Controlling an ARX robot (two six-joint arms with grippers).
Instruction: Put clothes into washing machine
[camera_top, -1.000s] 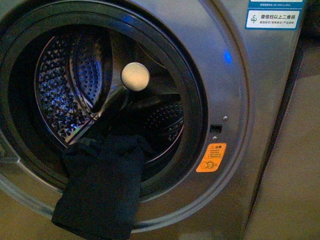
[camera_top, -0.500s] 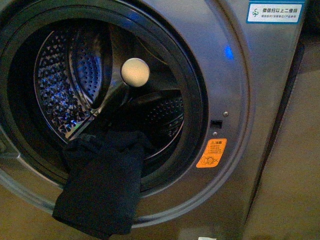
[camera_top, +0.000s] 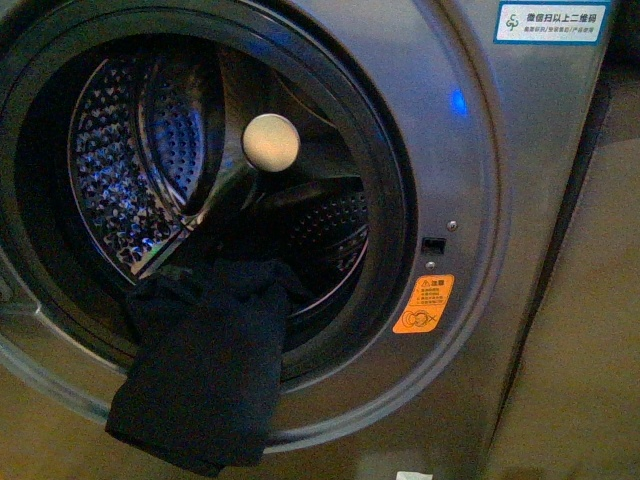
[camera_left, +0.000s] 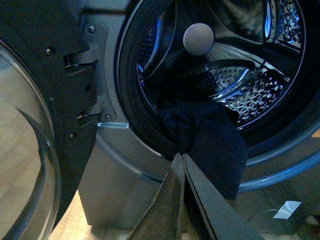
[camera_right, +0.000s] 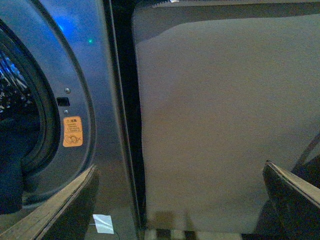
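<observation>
The washing machine (camera_top: 470, 180) carries a blue-and-white label (camera_top: 551, 21) with Chinese text at top right, and an orange warning sticker (camera_top: 423, 304), print too small to read.

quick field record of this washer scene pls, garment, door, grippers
garment: dark navy garment draped over the lower porthole rim, part inside, part hanging outside
washing machine: grey front-loader, steel drum visible
door: open, swung aside, glass in left wrist view
left gripper: shut, empty, just short of the hanging garment
right gripper: open, empty, facing the panel beside the machine
sticker: orange warning sticker right of the porthole
task status: garment not fully in
</observation>
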